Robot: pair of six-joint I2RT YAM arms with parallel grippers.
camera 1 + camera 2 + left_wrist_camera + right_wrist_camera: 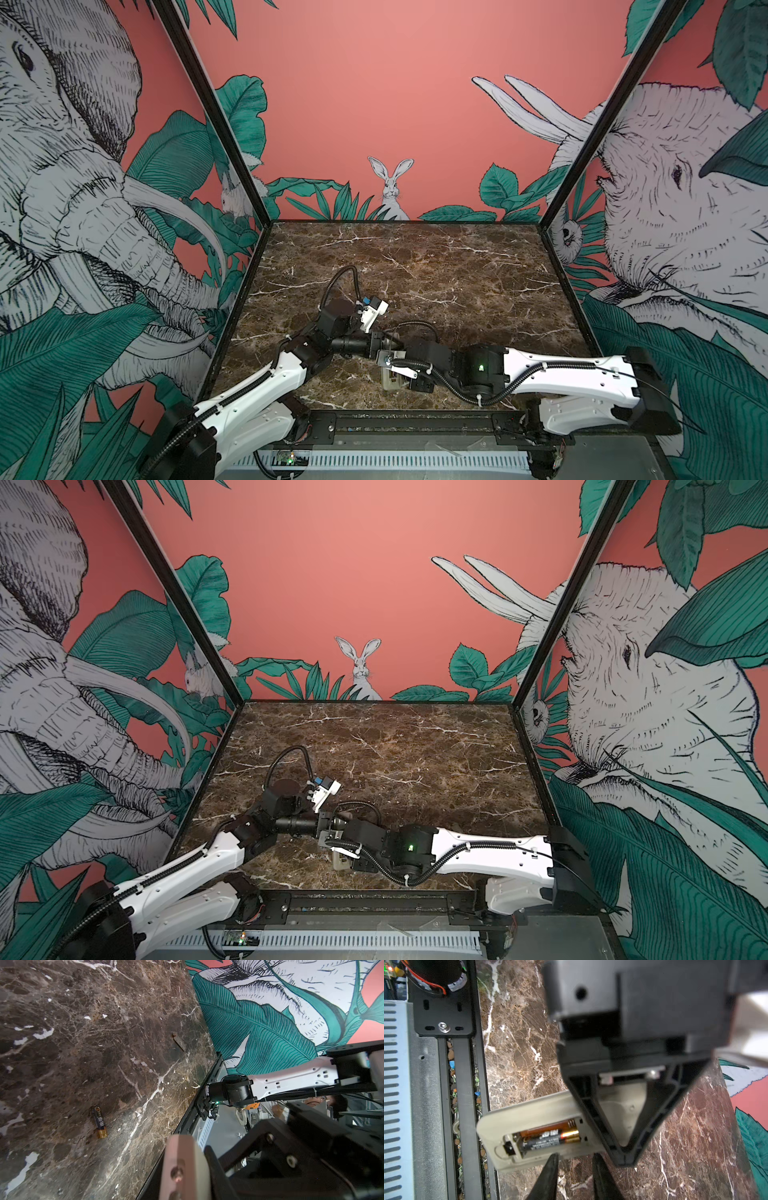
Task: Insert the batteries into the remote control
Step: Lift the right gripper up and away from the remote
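Observation:
The remote control (529,1113) shows its greyish-beige back, with the battery bay uncovered. One dark battery with a gold end (550,1139) sits in the bay. My left gripper (199,1169) is shut on the remote's other end, and its black triangular finger (591,1118) lies across the back. My right gripper (575,1157) is open beside the remote's long edge near the bay, nothing between its fingers. A second battery (99,1122) lies loose on the marble. In both top views only a corner of the remote (388,380) (338,860) peeks out under the right wrist.
A small flat brownish piece (179,1041) lies on the marble table (415,266) near its edge. The black front rail (463,1084) runs close by the remote's bay end. Both arms meet near the table's front middle. Printed walls close three sides.

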